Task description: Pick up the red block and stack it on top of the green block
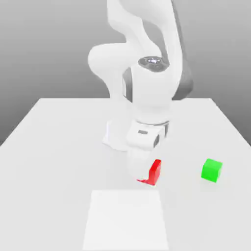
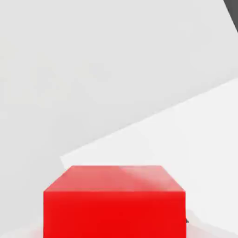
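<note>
The red block (image 1: pixel 155 171) sits low near the table's front middle in the exterior view, its left part hidden behind my white hand. My gripper (image 1: pixel 145 174) has come down over it and is shut on the red block. In the hand view the red block (image 2: pixel 114 204) looms large and close. The green block (image 1: pixel 212 170) stands alone on the table toward the exterior view's right, about a hand's width from the red block, with nothing touching it.
The arm's white base (image 1: pixel 116 138) stands well behind the red block. A paler rectangular patch (image 1: pixel 126 220) lies flat on the grey table (image 1: pixel 49 147) in front of the gripper, and is also seen in the hand view as the pale patch (image 2: pixel 186 135).
</note>
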`<state>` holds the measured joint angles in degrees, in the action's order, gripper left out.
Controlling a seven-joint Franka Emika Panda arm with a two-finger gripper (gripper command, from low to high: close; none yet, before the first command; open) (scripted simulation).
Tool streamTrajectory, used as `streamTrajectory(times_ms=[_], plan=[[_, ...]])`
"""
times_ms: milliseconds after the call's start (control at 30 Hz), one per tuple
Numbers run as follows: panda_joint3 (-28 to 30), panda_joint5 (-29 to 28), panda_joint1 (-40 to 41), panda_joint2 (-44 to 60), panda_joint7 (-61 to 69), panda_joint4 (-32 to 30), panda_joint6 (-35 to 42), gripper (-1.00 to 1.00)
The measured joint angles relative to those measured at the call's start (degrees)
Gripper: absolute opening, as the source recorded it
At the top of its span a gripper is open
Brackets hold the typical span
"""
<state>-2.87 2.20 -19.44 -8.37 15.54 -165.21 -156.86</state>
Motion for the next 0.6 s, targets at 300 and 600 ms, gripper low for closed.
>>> streamTrajectory(times_ms=[300, 600], plan=[[-12.43, 3.19, -18.46, -0.21, 10.35, 1.3, 1.44, -1.0], [-10.66, -5.41, -18.94, 11.37, 4.6, 1.79, -9.32, 1.0]])
